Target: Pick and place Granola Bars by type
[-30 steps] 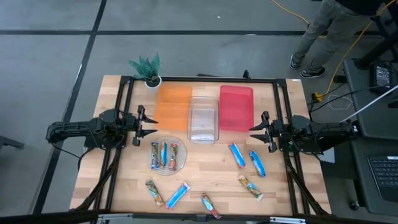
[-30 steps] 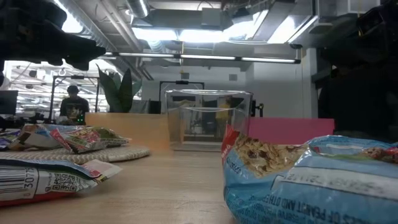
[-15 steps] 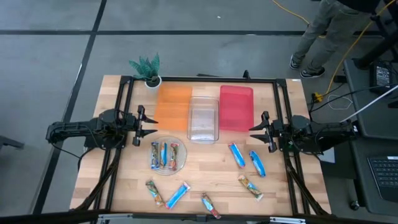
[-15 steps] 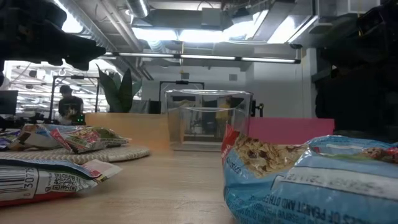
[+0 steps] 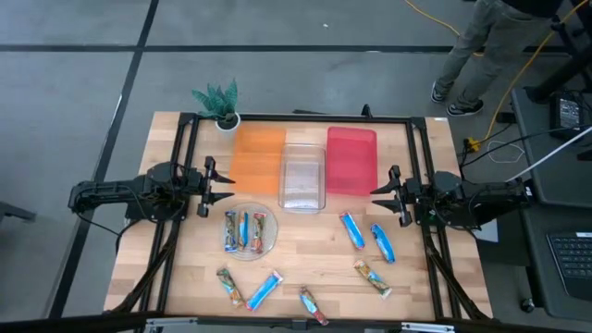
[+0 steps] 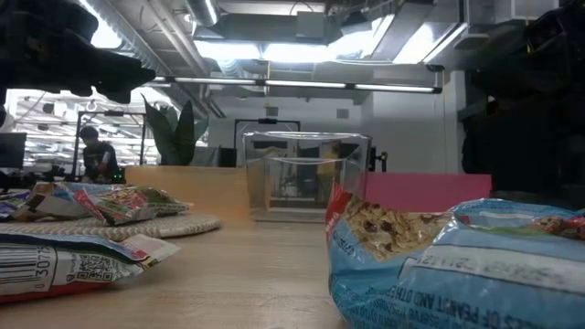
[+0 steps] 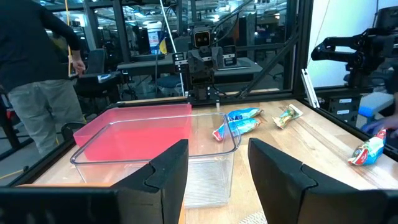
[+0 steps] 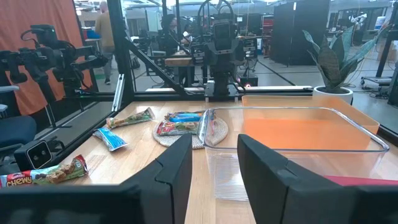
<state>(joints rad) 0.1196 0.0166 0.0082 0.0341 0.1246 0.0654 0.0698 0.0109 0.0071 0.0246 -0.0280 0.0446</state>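
Observation:
Several wrapped granola bars lie loose on the wooden table. Two blue bars (image 5: 351,229) (image 5: 382,242) lie right of centre and a third blue bar (image 5: 264,290) lies near the front edge. Tan bars (image 5: 229,287) (image 5: 313,305) (image 5: 372,277) lie flat along the front. Three more bars (image 5: 245,230) rest on a round woven mat (image 5: 268,248). My left gripper (image 5: 217,188) hovers open at the table's left, beside the orange bin. My right gripper (image 5: 377,194) hovers open at the right, beside the red bin. Neither touches anything.
Three bins stand side by side at the far middle: orange (image 5: 257,157), clear (image 5: 303,178), red (image 5: 351,160). A small potted plant (image 5: 218,102) sits at the far left corner. A black frame (image 5: 296,118) rings the table. A person (image 5: 481,46) stands beyond the far right corner.

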